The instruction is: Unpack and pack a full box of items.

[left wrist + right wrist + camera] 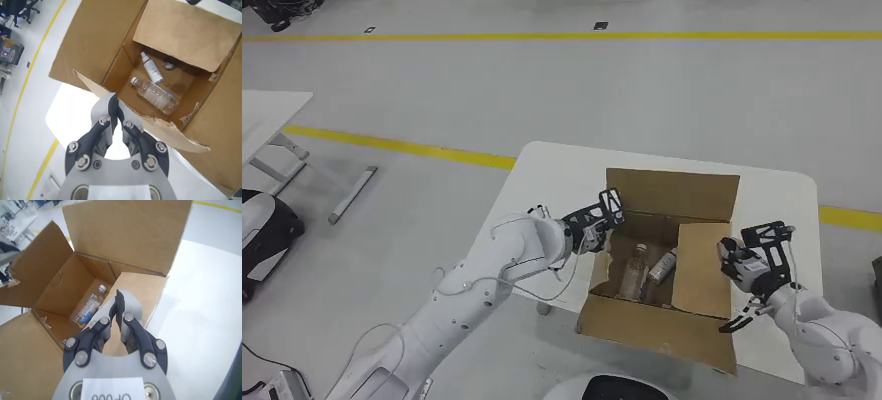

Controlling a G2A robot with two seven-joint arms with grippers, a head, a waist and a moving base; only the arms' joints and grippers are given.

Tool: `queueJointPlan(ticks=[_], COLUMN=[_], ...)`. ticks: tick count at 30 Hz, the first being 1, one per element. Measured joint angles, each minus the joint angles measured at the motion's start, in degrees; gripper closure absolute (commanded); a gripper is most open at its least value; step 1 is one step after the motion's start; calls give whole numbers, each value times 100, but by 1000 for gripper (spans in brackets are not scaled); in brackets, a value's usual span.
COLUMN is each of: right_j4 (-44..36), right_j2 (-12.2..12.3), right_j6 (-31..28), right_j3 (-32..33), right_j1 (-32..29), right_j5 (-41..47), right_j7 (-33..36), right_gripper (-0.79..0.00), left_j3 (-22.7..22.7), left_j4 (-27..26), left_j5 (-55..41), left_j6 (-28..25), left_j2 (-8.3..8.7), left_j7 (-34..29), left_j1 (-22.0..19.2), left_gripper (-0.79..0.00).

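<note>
Water bottle [157, 96] lies flat on the box [90, 37] floor, cap end away from the robot, spray bottle [152, 69] just beside it. Left fingers [113, 106], pressed together, hang at the box's left rim, so closer I'd say; right fingers [120, 303], closed too, sit over a flap [140, 285].

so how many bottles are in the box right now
2: a clear plastic bottle lying in the box, a white spray bottle beside it. A folded-in flap covers part, so more may be hidden.

White sticker [112, 387] on the wrist plate [113, 366] bore dark characters cut off by the frame edge, labels on the water bottle [157, 95] and the spray bottle [152, 68] were too small to read
</note>
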Motion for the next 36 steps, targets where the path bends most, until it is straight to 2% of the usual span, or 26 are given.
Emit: queueJointPlan(ticks=[7,11,17,23,31,32,33,34,36], right_j4=[-442,-490,-555,-617,-617,-610,-603,-599,-602], right_j2=[77,104,114,122,126,127,128,129,131], right_j6=[277,414,561,544,491,477,470,463,445], right_j3=[747,1024,1102,1036,926,911,900,888,869], right_j1=[-270,-401,-509,-527,-476,-470,-462,-455,-444], right_j5=[191,247,296,255,243,245,242,241,249], right_j7=[-127,-195,-210,-184,-197,-195,-187,-182,-179], right_gripper=[0,0,0,0,0,0,0,0,0], left_j3=[705,1227,1785,2097,2250,2255,2253,2241,2158], left_j4=[354,886,1646,2102,2304,2302,2293,2272,2159], left_j5=[26,169,279,387,492,503,508,511,476], left_j6=[-122,-101,98,162,156,139,125,116,122], left_j2=[-164,-313,-530,-680,-779,-787,-791,-794,-792], left_j7=[120,173,205,138,76,76,81,88,158], left_j1=[-485,-855,-1259,-1470,-1510,-1505,-1501,-1500,-1491], left_gripper=[0,0,0,0,0,-117,-745,-785,-785])
